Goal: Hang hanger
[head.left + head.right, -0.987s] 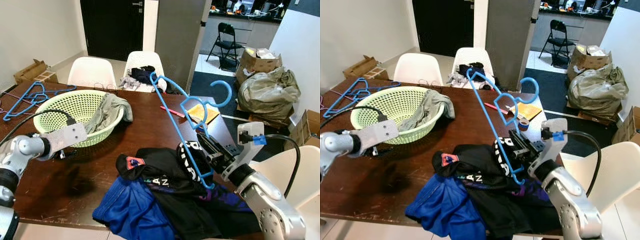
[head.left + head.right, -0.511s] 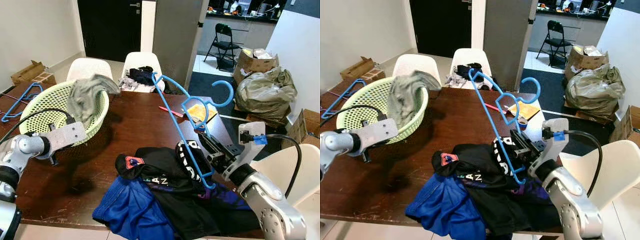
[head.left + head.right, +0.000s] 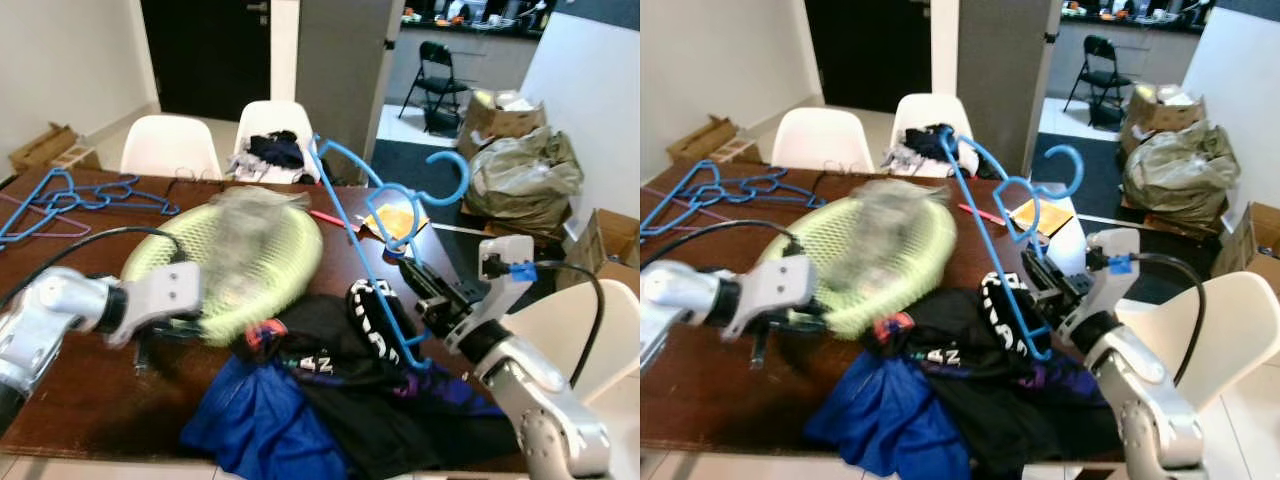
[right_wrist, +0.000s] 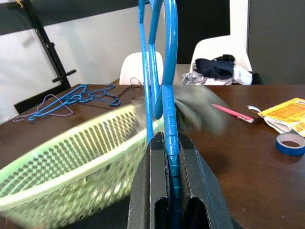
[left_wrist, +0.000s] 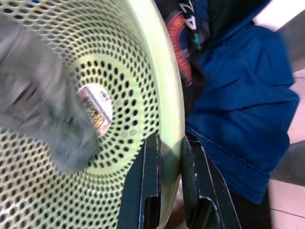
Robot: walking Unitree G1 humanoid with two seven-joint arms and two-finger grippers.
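A dark wooden table stands in a room with white chairs behind it. At its right edge, the right gripper pinches a sloping shoulder of a blue hanger, holding it upright above the table, hook toward the far right. Just beside it lies a heap of black and blue clothes. On the left, the left gripper clamps the rim of a green basket, which is tilted and blurred, with a grey garment inside. More blue hangers lie at the table's far left corner.
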